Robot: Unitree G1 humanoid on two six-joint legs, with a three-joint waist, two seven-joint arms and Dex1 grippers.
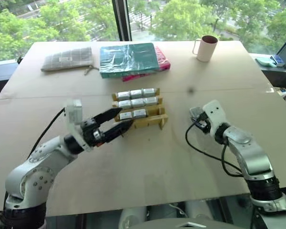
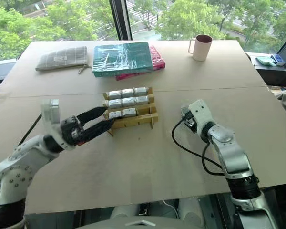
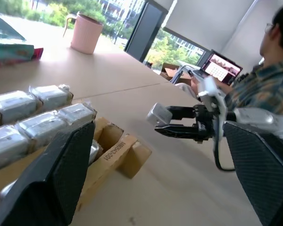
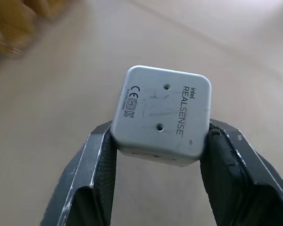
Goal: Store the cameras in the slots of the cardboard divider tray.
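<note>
Stereo and wrist views of a tray-loading task. The right end effector (image 4: 158, 141) grips a grey camera (image 4: 161, 114) between its two fingers, clamped across the body's opposite sides so that the flat back faces the wrist view; this hold leaves the far end free, presumably for entry into a slot. It hovers above the table (image 1: 148, 162), well apart from the tray (image 1: 150, 120) and to its right. The tray stands near mid-table with wrapped cameras (image 1: 136, 102) filling the two far rows and two slots of the third; the remaining third-row slot looks empty, the likely destination. The left end effector (image 1: 115, 121) is open, empty, fingers spread just beside the tray's near-left corner, probably to brace it against sliding during insertion.
</note>
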